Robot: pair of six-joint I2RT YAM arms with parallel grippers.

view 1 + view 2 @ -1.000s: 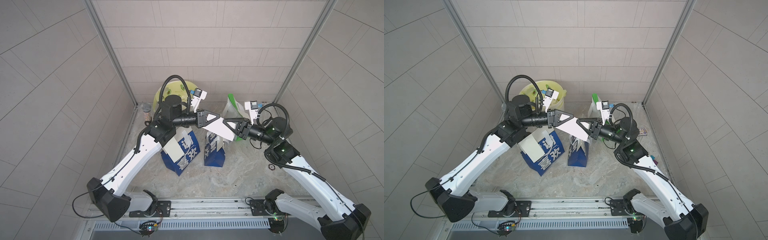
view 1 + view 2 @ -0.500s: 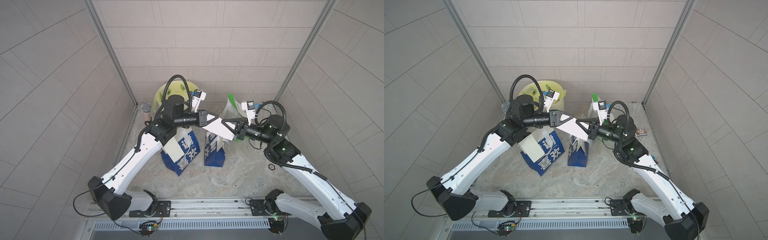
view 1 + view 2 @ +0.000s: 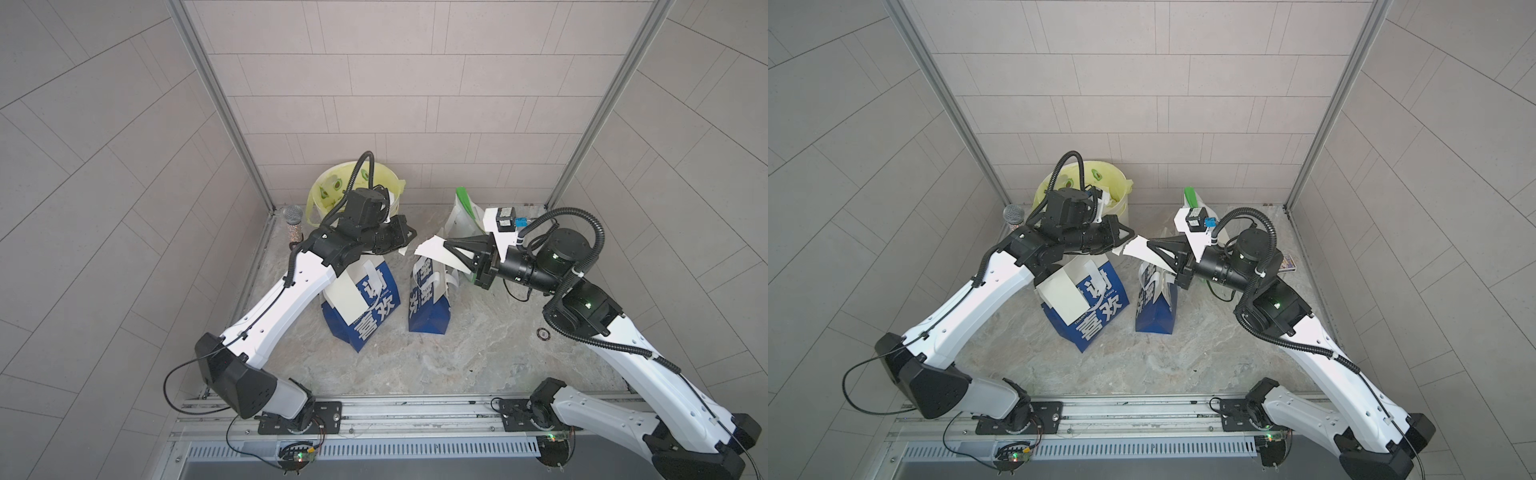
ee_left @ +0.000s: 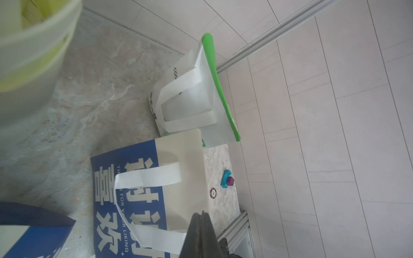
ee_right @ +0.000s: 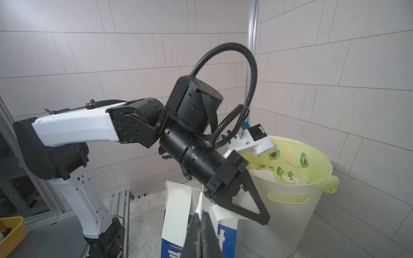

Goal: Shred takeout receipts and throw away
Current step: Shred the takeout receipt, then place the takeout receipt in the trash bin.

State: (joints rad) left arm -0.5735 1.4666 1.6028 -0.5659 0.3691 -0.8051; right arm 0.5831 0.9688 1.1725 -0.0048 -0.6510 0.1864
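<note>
clamping receipt pieces (image 3: 430, 252), left tool (image 5: 264, 217) and right tool (image 3: 449, 245); left wrist view misses paper

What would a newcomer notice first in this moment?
Mid-air above the blue bags, the right gripper is shut on a white receipt piece. The left gripper faces it, shut on a smaller torn scrap, a gap between them. Behind the left gripper stands a white bin with a yellow avocado-print liner, paper scraps inside.
</note>
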